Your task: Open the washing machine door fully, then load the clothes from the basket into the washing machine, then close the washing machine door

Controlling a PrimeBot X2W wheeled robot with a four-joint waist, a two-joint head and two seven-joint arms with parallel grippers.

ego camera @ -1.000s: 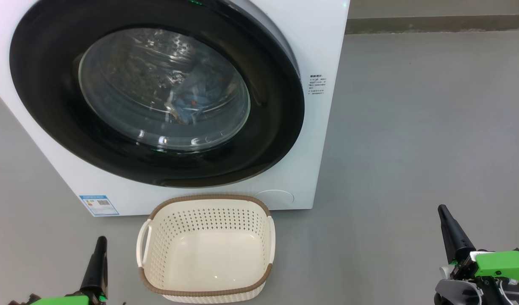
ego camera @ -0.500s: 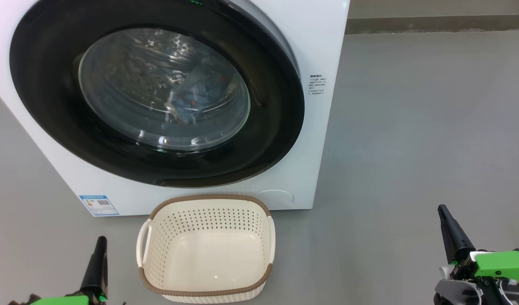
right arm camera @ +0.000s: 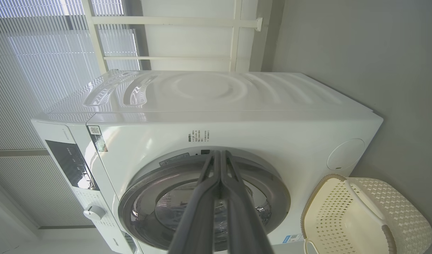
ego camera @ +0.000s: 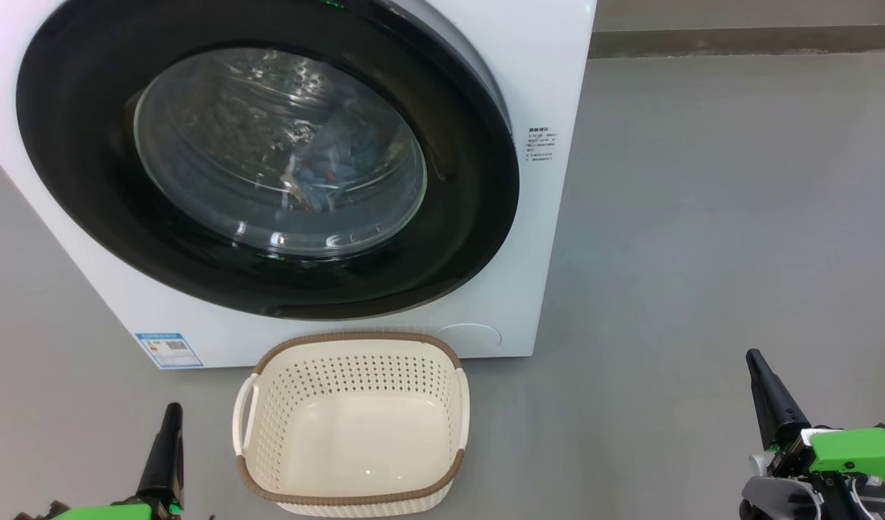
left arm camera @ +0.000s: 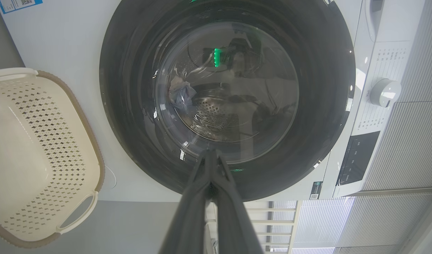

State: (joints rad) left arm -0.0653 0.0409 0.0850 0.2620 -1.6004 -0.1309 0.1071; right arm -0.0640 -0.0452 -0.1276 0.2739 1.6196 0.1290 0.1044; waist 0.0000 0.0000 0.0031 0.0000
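Observation:
The washing machine (ego camera: pixel 550 238) stands with its washing machine door (ego camera: pixel 456 238) closed flat against the front. Behind the glass bowl, the light blue clothes (ego camera: pixel 334 170) lie in the drum; in the left wrist view the clothes (left arm camera: pixel 182 97) are a small bundle behind the washing machine door (left arm camera: pixel 124 106). The cream basket (ego camera: pixel 352 338) sits on the floor before the machine with nothing in it. My left gripper (ego camera: pixel 173 409) is shut and empty, left of the basket. My right gripper (ego camera: pixel 754 355) is shut and empty, far to the right. The right gripper (right arm camera: pixel 219 153) points at the machine's front.
Grey floor (ego camera: pixel 702 217) spreads open to the right of the machine. A round white flap (ego camera: pixel 469 335) sits just behind the basket. A control panel and knob (left arm camera: pixel 385 92) are on the machine's upper front. Pale slatted blinds (right arm camera: pixel 43 53) stand behind it.
The blue fabric behind the glass seems to settle very slightly. Door, basket and both grippers stay where they were.

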